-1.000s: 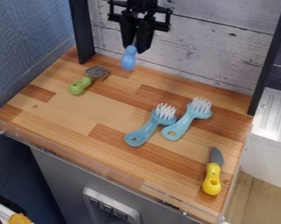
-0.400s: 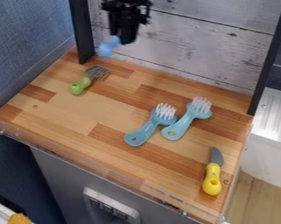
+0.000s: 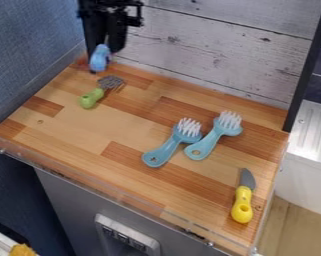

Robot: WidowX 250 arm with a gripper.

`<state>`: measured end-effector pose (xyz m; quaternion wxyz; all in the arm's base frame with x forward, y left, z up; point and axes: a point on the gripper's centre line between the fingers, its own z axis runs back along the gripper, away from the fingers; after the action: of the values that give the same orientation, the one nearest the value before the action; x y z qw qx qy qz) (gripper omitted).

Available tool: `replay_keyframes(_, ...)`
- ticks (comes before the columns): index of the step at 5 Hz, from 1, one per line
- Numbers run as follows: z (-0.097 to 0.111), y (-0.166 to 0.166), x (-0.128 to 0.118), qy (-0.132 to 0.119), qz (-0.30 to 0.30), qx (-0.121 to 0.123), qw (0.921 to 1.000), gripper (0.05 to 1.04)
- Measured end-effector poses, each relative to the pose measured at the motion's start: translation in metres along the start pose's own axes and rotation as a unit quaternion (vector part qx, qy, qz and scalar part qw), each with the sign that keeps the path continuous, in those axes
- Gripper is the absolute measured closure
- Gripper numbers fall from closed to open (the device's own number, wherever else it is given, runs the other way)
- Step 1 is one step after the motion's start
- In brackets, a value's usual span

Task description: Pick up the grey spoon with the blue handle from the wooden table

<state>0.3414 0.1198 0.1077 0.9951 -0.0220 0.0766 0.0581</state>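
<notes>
The black gripper [image 3: 109, 49] hangs at the upper left of the view, over the board's back left corner. It is shut on a small blue object [image 3: 100, 57], whose lower end points down. Just below and to the right lies a green-handled toy spatula [image 3: 90, 98] with a grey slotted head. Two blue brushes with white bristles lie side by side near the middle, the left brush [image 3: 164, 151] and the right brush [image 3: 209, 142]. A toy knife [image 3: 242, 204] with a yellow handle and grey blade rests at the right front.
The wooden board [image 3: 82, 129] has a clear raised strip along its front edge. A whitewashed plank wall [image 3: 216, 55] stands behind, with a dark post [image 3: 308, 65] at the right and a blue wall [image 3: 29, 45] at the left. A white unit [image 3: 309, 155] stands beyond the right edge.
The gripper has moved left along the back wall, carrying the blue object to the back left corner. The spatula, brushes and knife have stayed in place.
</notes>
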Motion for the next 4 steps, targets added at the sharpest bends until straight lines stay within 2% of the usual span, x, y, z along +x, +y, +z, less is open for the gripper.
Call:
replay_keyframes(1,0.0,0.017,-0.003,-0.005,0.062,-0.009,0.998,0.803)
replay_keyframes(2,0.004,0.03,-0.003,-0.015,0.07,-0.008,0.9974,0.803)
replay_keyframes(3,-0.004,0.033,0.002,-0.023,0.013,-0.002,0.9997,0.803)
replay_keyframes(4,-0.025,0.037,0.006,-0.019,-0.074,0.008,0.9971,0.803)
